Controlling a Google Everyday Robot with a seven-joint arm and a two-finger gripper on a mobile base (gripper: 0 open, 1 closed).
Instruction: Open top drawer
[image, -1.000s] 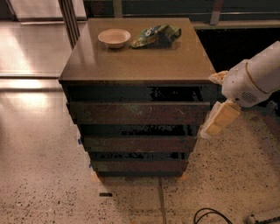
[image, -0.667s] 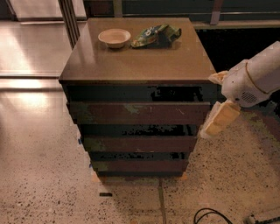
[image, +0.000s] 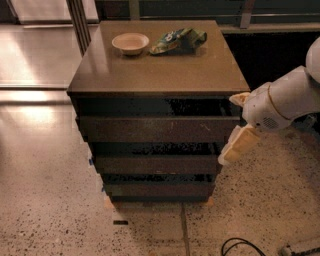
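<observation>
Speckled floor, shiny tiles to the L, glass behind. Dark wood cabinet in the middle w/ a small bowl and a crumpled snack bag on top, both at the back, well clear of the front edge.

Top drawer is the widest front, right under the cabinet top. It sits a bit fwd of the top's edge, w/ a dark gap showing above it, so I read it as partly out, not fully. The two lower drawers are stepped back under it.

My gripper is at the drawer's R end, coming in from the R on the white arm. Fingers are spread wide: one up by the top R corner of the gap, the other hanging below the front's lower edge. Can't tell if either actually touches the wood.

What changed over the last sec: basically just my gripper. Gripper has moved a bit L and down, the drawer gap looks the same, and the stuff on top is unmoved. So IMO the pull hasn't started yet. Next I'd want a firm hook on that R edge, then a straight pull out.
</observation>
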